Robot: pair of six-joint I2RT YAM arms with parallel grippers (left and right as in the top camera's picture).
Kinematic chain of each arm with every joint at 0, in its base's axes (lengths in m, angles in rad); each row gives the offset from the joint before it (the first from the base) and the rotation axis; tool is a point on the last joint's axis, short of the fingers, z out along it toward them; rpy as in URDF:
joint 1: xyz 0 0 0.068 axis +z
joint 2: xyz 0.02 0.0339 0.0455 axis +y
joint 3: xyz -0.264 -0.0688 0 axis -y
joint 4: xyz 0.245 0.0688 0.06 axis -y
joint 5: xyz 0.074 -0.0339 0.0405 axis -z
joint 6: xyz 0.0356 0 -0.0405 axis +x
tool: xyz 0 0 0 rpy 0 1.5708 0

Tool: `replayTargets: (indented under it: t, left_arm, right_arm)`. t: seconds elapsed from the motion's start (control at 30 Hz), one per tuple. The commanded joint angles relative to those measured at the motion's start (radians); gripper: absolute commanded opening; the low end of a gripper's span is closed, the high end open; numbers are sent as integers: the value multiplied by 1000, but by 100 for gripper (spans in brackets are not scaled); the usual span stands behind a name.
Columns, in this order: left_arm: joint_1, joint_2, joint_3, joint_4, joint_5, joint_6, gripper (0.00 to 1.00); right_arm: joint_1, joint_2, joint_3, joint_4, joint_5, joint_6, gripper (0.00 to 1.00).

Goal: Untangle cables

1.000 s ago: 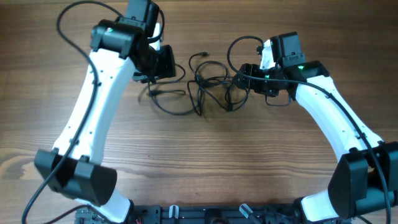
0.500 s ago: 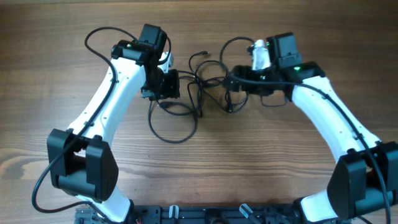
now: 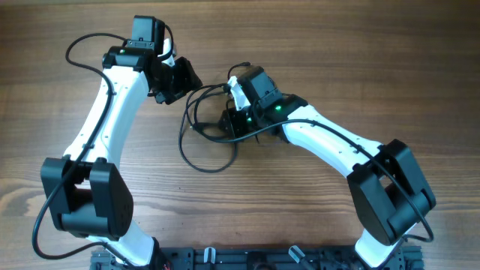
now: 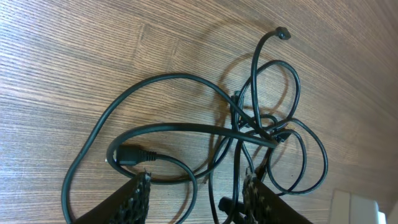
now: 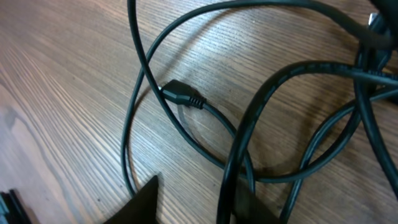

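Observation:
The cables [image 3: 204, 133] are thin black cords tangled on the wooden table, with one wide loop [image 3: 206, 166] toward the front. In the left wrist view the tangle [image 4: 249, 124] lies below the fingers, with a plug [image 4: 132, 155] and a small plug end [image 4: 283, 32]. My left gripper [image 3: 184, 76] [image 4: 196, 199] is open just behind and left of the tangle, with strands lying below its fingers. My right gripper [image 3: 229, 124] [image 5: 199, 199] is open low over the tangle's right side. A cord [image 5: 233, 168] lies against its right finger, and a plug [image 5: 181, 93] is ahead.
The thicker black wire [image 3: 79, 45] of the left arm loops at the back left. The right arm's white link [image 3: 330, 146] stretches across the table's middle right. The arm bases [image 3: 247, 259] line the front edge. Bare wood table [image 3: 375, 60] surrounds the tangle.
My right gripper swung left and forward across the tangle, which is now bunched further left. My left gripper moved down, staying by the tangle's left side.

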Motion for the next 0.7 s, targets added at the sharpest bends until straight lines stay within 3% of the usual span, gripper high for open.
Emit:
replayTargets:
  t: [0.0, 0.13, 0.27, 0.33, 0.5, 0.57, 0.67]
  left_arm:
    - [6, 0, -3, 2, 16, -10, 47]
    - [-6, 0, -3, -6, 17, -6, 41]
    - [-66, 0, -3, -5, 58, 75, 38]
    - [-106, 0, -3, -8, 113, 165, 41]
    - [-264, 54, -3, 86, 124, 191, 55]
    - [-302, 86, -3, 94, 124, 287, 60]
    - [-310, 148, -3, 81, 105, 362, 61]
  right_arm:
    - [-1, 5, 16, 9, 0, 10, 19]
    - [-47, -43, 20, 7, -7, 64, 5]
    - [-181, -171, 21, -8, -83, 74, 4]
    - [-233, -170, 21, -48, -89, 114, 4]
    - [-269, -170, 21, -64, -225, 124, 4]
    - [-275, -170, 21, -65, -232, 126, 4]
    - [-301, -170, 21, -65, -277, 125, 4]
